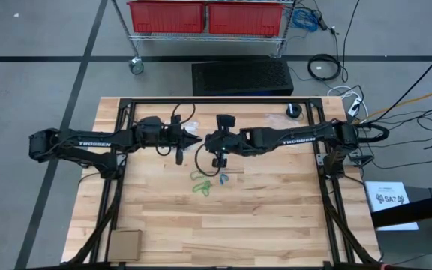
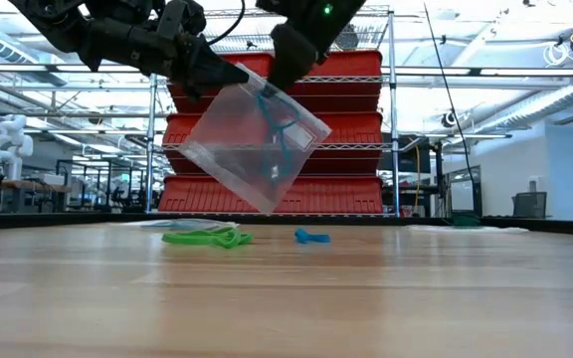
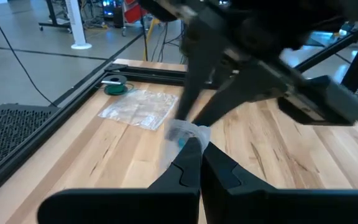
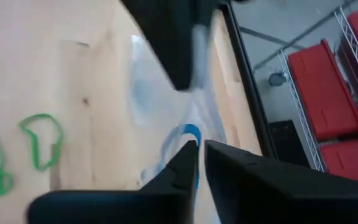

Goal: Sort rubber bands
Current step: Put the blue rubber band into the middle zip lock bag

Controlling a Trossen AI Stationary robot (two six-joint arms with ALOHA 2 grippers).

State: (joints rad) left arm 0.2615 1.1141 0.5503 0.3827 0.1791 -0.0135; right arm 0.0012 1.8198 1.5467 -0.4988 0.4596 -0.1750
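Note:
A clear plastic bag point(image 2: 232, 159) hangs tilted between my two grippers, above the table's middle. Blue rubber bands point(image 2: 275, 134) hang inside it. My left gripper point(image 2: 242, 73) is shut on the bag's top corner. My right gripper point(image 2: 277, 78) is right beside it at the bag's upper edge, shut on a blue band point(image 4: 188, 134). Green rubber bands point(image 1: 201, 184) and one blue band point(image 1: 223, 178) lie flat on the wood just nearer than the grippers; they also show in the low view point(image 2: 207, 238). My left gripper pinches the bag's top corner point(image 3: 188, 134) between its two fingers, coming level from the table's left. The bag hangs below, lifted clear and tilted on one corner. My right gripper pinches a blue band point(image 4: 190, 138) at its fingertips, at the bag's upper edge, coming from the table's right. The band hangs down into the bag. Whether the fingers also hold the bag's film, I cannot tell.
A second clear bag point(image 3: 138, 107) lies flat on the table toward the far right, next to a dark round object point(image 1: 295, 110). A cardboard piece point(image 1: 124, 244) lies at the near left corner. Black frame rails point(image 1: 118, 172) run along both sides. Red bins point(image 1: 208, 16) stand beyond the far edge.

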